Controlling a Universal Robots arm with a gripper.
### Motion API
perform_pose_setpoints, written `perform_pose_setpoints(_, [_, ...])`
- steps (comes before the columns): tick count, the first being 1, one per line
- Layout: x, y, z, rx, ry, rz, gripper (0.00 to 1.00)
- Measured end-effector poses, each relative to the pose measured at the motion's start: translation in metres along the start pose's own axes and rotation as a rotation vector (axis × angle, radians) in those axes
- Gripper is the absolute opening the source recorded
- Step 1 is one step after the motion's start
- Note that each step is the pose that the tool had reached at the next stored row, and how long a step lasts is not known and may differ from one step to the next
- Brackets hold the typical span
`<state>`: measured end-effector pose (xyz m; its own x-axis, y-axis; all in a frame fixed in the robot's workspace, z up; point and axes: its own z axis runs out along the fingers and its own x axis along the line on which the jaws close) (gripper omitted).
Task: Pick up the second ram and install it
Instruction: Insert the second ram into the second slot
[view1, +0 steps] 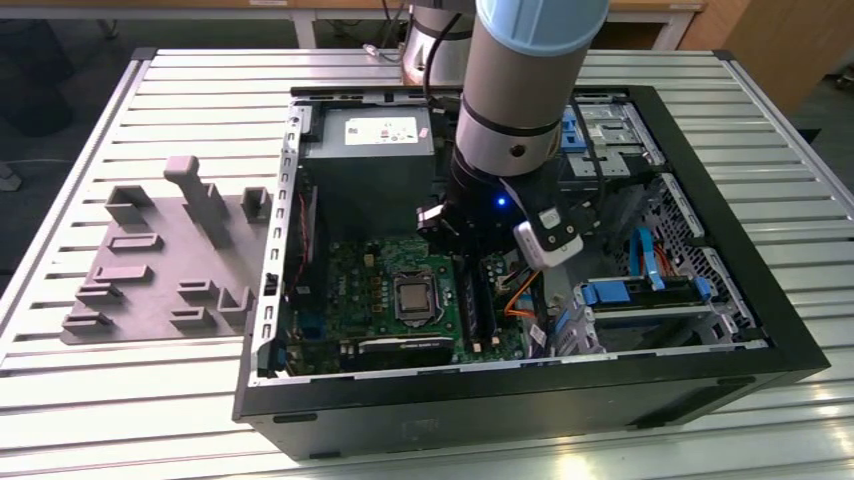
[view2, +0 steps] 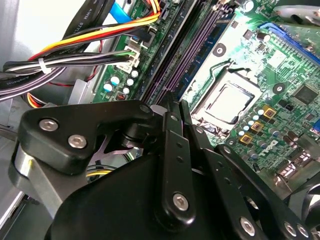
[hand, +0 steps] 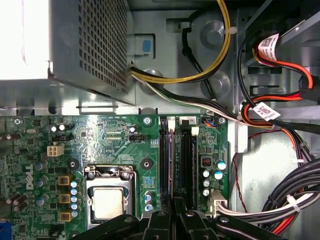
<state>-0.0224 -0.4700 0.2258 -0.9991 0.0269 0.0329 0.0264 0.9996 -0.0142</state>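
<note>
In the first wrist view the second ram (hand: 170, 165) shows edge-on as a thin dull strip. It stands in the long black memory slot second from the processor (hand: 107, 202) and runs straight into the narrow gap of my gripper (hand: 173, 218). The black fingers (view2: 170, 130) sit close together right over the slots (view2: 187, 55), pinched on the stick's sides. In the exterior view the arm's wrist (view1: 501, 200) reaches down inside the open computer case (view1: 534, 395), above the green motherboard (view1: 367, 290).
A second black slot (hand: 187, 160) lies beside the stick. Cable bundles (hand: 280, 200) crowd the board's edge near the slots. The metal power supply box (hand: 75, 45) stands past the slots' far end. A grey moulded tray (view1: 147, 260) lies on the slatted table at the exterior view's left.
</note>
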Motion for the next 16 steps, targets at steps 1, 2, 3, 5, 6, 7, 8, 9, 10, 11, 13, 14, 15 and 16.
perform_pose_setpoints(1, [0.0000,0.0000,0.0000,0.0000,0.0000,0.000,0.14])
perform_pose_setpoints(2, [0.0000,0.0000,0.0001,-0.0001,0.0000,0.000,0.14])
perform_pose_setpoints(3, [0.0000,0.0000,0.0001,0.0000,0.0000,0.000,0.14])
perform_pose_setpoints(5, [0.0000,0.0000,0.0001,0.0000,0.0001,0.000,0.14])
perform_pose_setpoints(6, [0.0000,0.0000,0.0001,0.0002,0.0001,0.000,0.14])
perform_pose_setpoints(7, [0.0000,0.0000,0.0001,0.0003,0.0001,0.001,0.14])
perform_pose_setpoints(8, [0.0000,0.0000,0.0002,0.0001,0.0001,0.003,0.14])
perform_pose_setpoints(9, [0.0000,0.0000,0.0005,-0.0001,0.0000,0.007,0.14])
perform_pose_setpoints(10, [0.0000,0.0000,0.0007,-0.0003,0.0001,0.013,0.14])
perform_pose_setpoints(11, [0.0000,0.0000,0.0009,-0.0004,0.0003,0.019,0.14])
perform_pose_setpoints(13, [0.0000,0.0000,0.0012,-0.0003,0.0004,0.021,0.14])
perform_pose_setpoints(14, [0.0000,0.0000,0.0014,-0.0002,0.0004,0.021,0.14])
perform_pose_setpoints(15, [0.0000,0.0000,0.0016,0.0000,0.0004,0.021,0.14])
perform_pose_setpoints(16, [-0.0001,0.0000,0.0017,0.0008,0.0003,0.021,0.14])
